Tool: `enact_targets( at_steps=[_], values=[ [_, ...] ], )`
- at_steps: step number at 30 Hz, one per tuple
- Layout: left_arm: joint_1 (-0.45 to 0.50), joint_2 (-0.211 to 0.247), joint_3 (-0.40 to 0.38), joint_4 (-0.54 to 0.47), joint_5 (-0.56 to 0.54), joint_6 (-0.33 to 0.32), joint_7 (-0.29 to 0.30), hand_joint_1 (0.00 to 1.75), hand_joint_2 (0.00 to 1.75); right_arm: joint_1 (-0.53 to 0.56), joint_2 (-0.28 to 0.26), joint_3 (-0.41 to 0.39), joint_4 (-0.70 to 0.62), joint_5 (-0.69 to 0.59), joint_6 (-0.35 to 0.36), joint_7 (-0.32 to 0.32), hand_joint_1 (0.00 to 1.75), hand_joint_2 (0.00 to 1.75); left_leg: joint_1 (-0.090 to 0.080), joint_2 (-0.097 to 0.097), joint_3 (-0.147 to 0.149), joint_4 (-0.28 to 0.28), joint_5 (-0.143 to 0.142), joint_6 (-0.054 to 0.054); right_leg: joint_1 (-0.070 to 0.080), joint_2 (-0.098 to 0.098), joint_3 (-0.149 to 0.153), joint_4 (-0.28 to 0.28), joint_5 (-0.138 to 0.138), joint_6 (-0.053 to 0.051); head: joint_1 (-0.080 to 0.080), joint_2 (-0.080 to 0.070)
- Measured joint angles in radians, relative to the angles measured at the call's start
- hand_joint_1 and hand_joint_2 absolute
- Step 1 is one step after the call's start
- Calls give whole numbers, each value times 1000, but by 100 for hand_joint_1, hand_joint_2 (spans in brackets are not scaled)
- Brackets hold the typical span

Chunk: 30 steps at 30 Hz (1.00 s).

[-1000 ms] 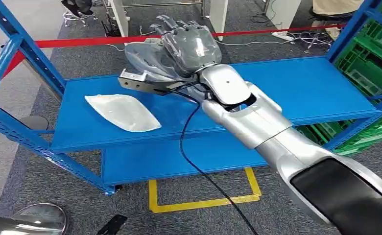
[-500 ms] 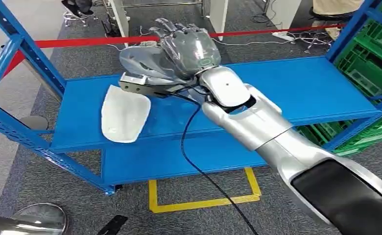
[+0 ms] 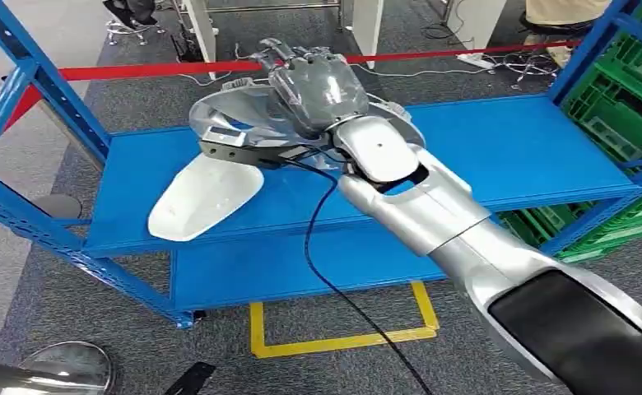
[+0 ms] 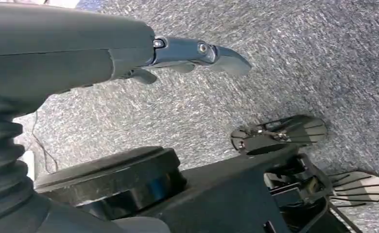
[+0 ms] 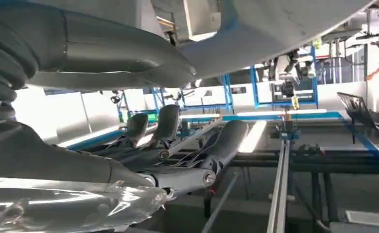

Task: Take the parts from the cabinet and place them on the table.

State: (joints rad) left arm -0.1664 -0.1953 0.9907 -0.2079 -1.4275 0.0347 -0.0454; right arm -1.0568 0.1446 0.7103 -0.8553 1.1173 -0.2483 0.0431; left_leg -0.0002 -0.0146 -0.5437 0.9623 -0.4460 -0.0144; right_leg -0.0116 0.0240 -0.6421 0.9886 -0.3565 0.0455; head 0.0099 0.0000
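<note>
even, bright indoor light with soft shadows in the head view; mild glare on the silver arm [image 3: 433, 206]. the right wrist view is backlit, with blown-out whites and dark foreground.

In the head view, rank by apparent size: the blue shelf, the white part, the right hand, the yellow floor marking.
1. blue shelf
2. yellow floor marking and white part: look alike, unranked
3. right hand, though it is nearer the camera

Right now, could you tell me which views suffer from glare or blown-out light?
Right wrist view: background blown out behind the right hand, bright glints on the clear wrap. Head view: even light, soft sheen on the grey part. Left wrist view: dim, no glare on the left hand.
</note>
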Motion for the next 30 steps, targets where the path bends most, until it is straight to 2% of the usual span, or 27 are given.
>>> enact_targets(
  at_steps=[4, 11, 12, 17, 18, 22, 30],
  values=[
    [0, 0, 0, 0, -6, -1, 0, 0, 175, -1, 0, 2, 21, -19, 26, -3, 175, 175, 0, 0, 0, 0, 0, 0, 0, 0, 0, 0, 0, 0, 0, 0],
    [-1, 0, 0, 0, -13, -2, -16, 0, 175, -7, 0, 2, 79, -37, 20, -9, 175, 175, 0, 0, 0, 0, 0, 0, 0, 0, 0, 0, 0, 0, 0, 0],
    [-1, 0, 0, 0, -13, -5, -20, 0, 175, -8, 0, 2, 84, -38, 19, -10, 0, 0, 0, 0, 0, 0, 0, 0, 0, 0, 0, 0, 0, 0, 0, 0],
    [-1, 0, -1, 0, -19, -11, -30, 0, 175, -8, 0, 2, 108, -41, 12, -16, 0, 0, 0, 0, 0, 0, 0, 0, 0, 0, 0, 0, 0, 0, 0, 0],
    [-1, 0, -1, 0, -19, -6, -35, 0, 0, -8, 0, 1, 110, -41, 10, -17, 0, 0, 0, 0, 0, 0, 0, 0, 0, 0, 0, 0, 0, 0, 0, 0],
    [-2, 0, -1, 0, -15, 35, -42, 0, 0, -7, -4, 1, 121, -41, 8, -17, 0, 0, 0, 0, 0, 0, 0, 0, 0, 0, 0, 0, 0, 0, 0, 0],
    [-3, 0, -1, 0, -8, 41, -42, 0, 0, -5, -14, 1, 131, -41, 8, -17, 0, 0, 0, 0, 0, 0, 0, 0, 0, 1, 0, 0, 0, 0, 0, 0]
  ],
)
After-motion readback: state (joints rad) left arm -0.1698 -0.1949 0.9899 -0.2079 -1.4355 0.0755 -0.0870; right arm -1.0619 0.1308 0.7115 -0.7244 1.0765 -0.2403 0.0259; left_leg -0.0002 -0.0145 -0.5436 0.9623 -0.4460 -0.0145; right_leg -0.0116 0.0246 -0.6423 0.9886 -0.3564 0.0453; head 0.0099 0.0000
